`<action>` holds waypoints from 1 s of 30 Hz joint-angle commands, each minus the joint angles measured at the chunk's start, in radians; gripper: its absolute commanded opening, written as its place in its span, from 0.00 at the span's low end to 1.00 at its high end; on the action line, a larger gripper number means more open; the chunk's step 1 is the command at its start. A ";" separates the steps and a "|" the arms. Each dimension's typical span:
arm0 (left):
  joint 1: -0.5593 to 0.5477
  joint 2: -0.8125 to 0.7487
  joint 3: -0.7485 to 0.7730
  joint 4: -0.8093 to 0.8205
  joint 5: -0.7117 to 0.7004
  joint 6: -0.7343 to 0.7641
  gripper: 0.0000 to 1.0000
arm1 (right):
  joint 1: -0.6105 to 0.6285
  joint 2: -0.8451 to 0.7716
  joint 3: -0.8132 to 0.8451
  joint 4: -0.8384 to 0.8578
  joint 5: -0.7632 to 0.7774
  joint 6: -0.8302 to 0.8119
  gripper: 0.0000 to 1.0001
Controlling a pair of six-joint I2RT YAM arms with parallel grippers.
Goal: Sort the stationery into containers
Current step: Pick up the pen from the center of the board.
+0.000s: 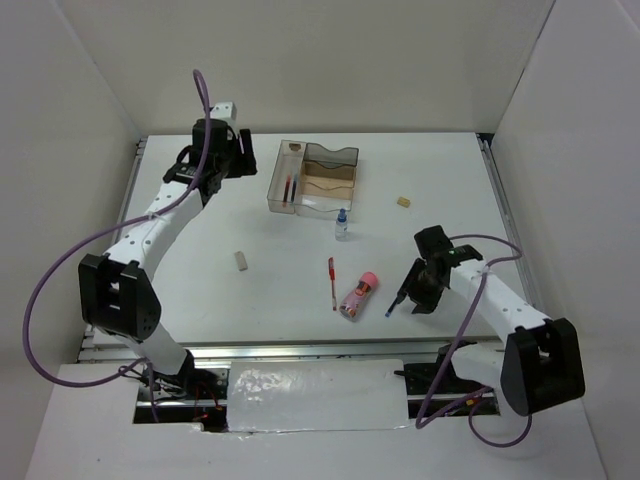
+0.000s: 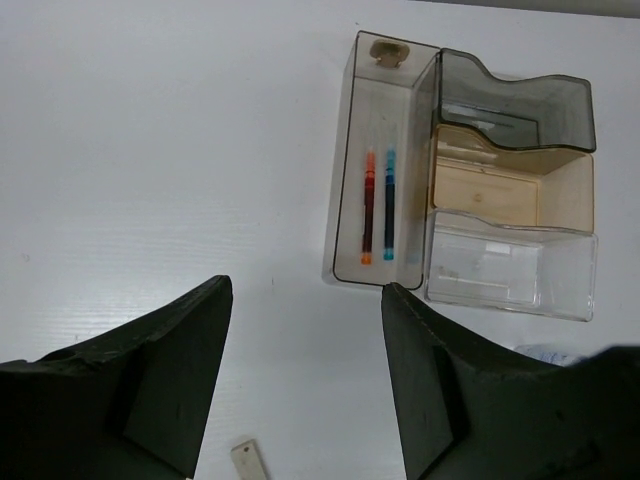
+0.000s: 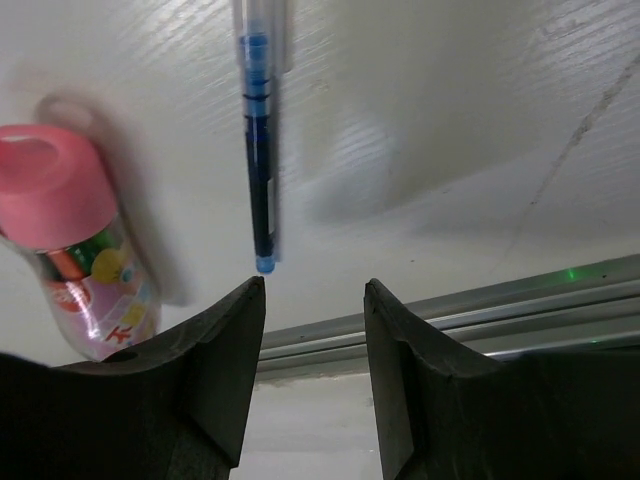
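The smoky organizer tray (image 1: 345,152) stands at the back middle, with a red pen (image 2: 368,208) and a blue pen (image 2: 389,205) lying in its long compartment (image 2: 342,200). My left gripper (image 2: 305,285) hovers open and empty to the tray's left (image 1: 238,150). On the table lie a red pen (image 1: 332,283), a pink tube (image 1: 359,295), a small blue-capped bottle (image 1: 342,224) and two beige blocks (image 1: 403,201) (image 1: 241,261). A dark-blue pen (image 3: 260,150) lies just beyond my right gripper (image 3: 314,285), which is open with nothing between its fingers. The pink tube (image 3: 75,250) is to its left.
White walls close in the table on the left, back and right. A metal rail (image 3: 450,315) runs along the near edge, right by my right gripper. One beige block (image 2: 250,462) lies nearer the rail than my left gripper.
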 commanded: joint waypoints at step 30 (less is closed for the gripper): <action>0.167 -0.133 -0.267 0.146 0.218 -0.042 0.74 | 0.037 0.292 0.122 0.178 0.089 0.021 0.38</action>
